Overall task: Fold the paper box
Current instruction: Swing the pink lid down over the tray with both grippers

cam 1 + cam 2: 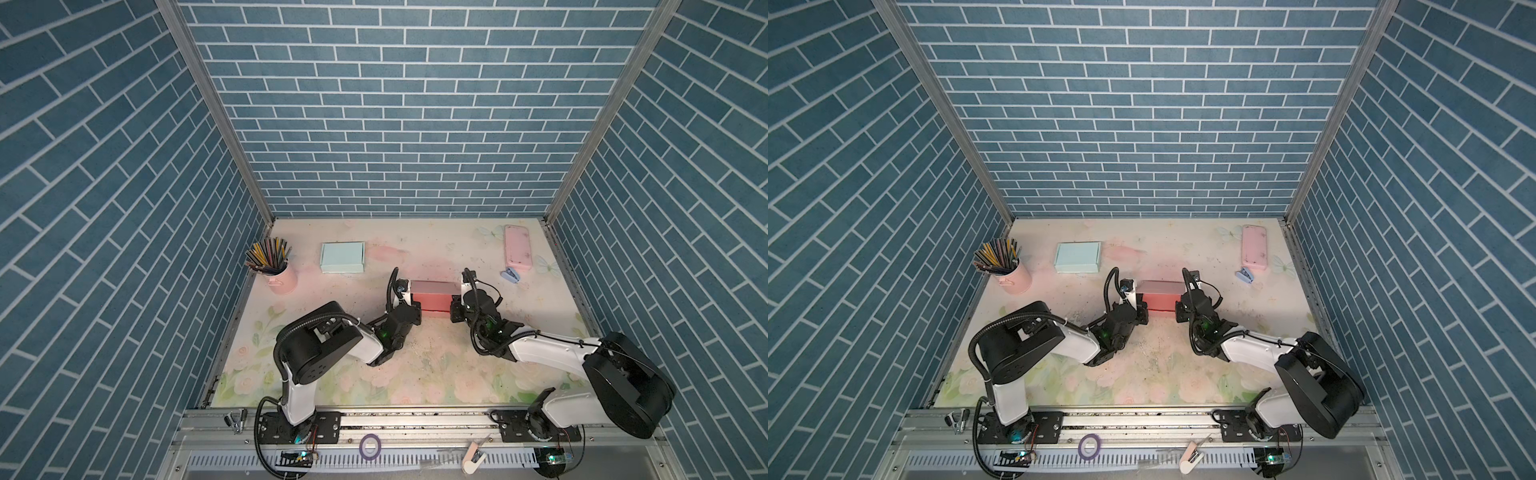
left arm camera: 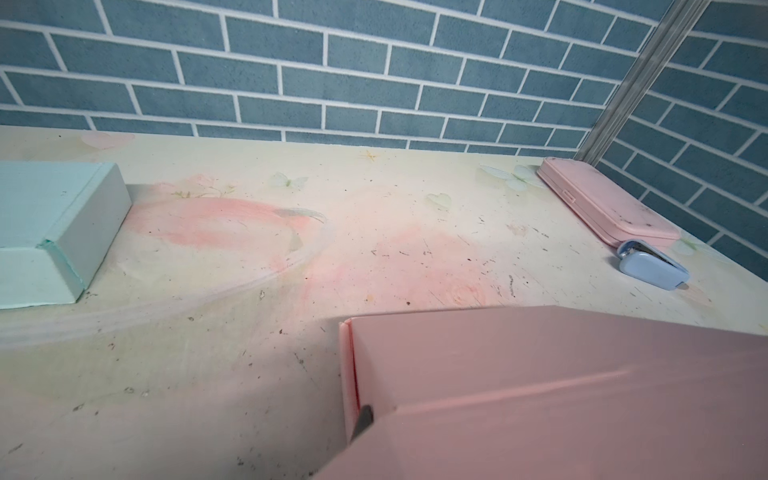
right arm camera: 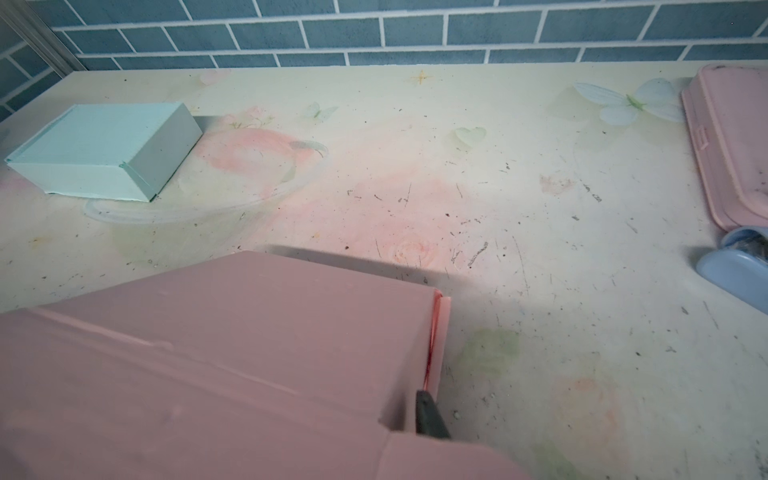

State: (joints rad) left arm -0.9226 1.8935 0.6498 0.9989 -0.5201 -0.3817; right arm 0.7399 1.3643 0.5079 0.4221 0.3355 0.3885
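Robot arms flank a pink paper box (image 1: 432, 296) lying mid-table on the floral tabletop (image 1: 415, 370). The left gripper (image 1: 415, 311) is clenched on the box's left end wall, one dark fingertip (image 2: 365, 415) showing at the folded edge. The right gripper (image 1: 456, 309) sits at the opposite end, another dark fingertip (image 3: 428, 411) beside the wall, and its hold cannot be judged. Well apart at the back stand a mint-green folded cardboard box (image 1: 342, 257), a pink cup of coloured pencils (image 1: 282, 277), a flat pink plastic case (image 1: 518, 248) and, just beside it, a small blue stapler (image 1: 510, 274).
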